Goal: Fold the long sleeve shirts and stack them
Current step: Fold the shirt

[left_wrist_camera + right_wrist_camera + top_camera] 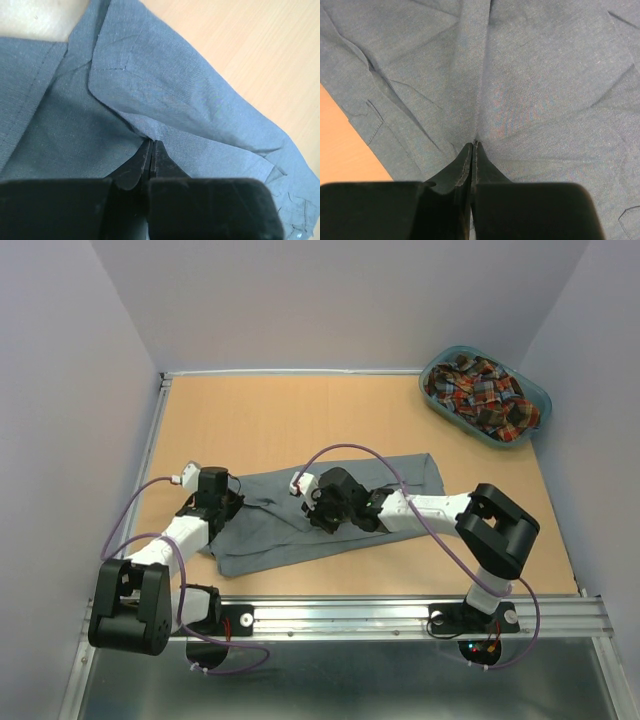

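The plain grey long sleeve shirt [400,475] lies spread across the middle of the wooden table [300,420]. My left gripper [228,505] is at the shirt's left end. In the left wrist view its jaws [151,142] are shut, pinching a fold of grey cloth [165,90] just below the collar flap. My right gripper [318,512] rests on the shirt's middle. Its jaws [474,145] are shut on a raised ridge of the grey fabric [545,75]. The plaid long sleeve shirt [482,390] lies crumpled in the teal basket [497,441] at the far right.
A metal rail [400,615] runs along the table's near edge, with both arm bases on it. Pale walls close in the left, back and right sides. The basket sits in the back right corner, away from both arms.
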### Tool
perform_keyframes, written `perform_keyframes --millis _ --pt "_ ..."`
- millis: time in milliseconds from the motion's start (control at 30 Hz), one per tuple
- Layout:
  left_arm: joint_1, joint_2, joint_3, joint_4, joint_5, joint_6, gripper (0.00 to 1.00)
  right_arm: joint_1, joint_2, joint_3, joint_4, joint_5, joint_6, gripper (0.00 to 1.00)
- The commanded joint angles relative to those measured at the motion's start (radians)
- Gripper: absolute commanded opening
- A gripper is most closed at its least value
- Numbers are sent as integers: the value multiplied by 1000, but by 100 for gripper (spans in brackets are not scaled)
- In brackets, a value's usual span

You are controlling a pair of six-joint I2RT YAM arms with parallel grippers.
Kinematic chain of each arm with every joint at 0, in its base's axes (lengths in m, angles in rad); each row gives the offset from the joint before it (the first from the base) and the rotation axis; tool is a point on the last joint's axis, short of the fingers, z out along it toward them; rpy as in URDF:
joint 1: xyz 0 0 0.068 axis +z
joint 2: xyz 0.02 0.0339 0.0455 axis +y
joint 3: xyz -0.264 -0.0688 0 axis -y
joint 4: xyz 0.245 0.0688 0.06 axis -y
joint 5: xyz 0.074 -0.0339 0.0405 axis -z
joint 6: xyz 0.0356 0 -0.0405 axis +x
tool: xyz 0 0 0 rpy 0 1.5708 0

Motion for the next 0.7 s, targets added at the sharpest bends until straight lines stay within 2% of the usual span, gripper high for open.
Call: perform_keyframes --millis 0,333,600,667 --pt "5 7 67 -52 -70 34 1 14 -56 2 -2 -10 -28 1" --pt "8 67 131 -130 -103 66 1 17 -116 -41 -90 -11 -67 1" --pt "20 39 116 -172 -113 64 3 42 -101 -61 -137 -34 -94 5" --pt "22 26 111 -178 -109 64 6 46 -96 -64 -147 -34 -91 9"
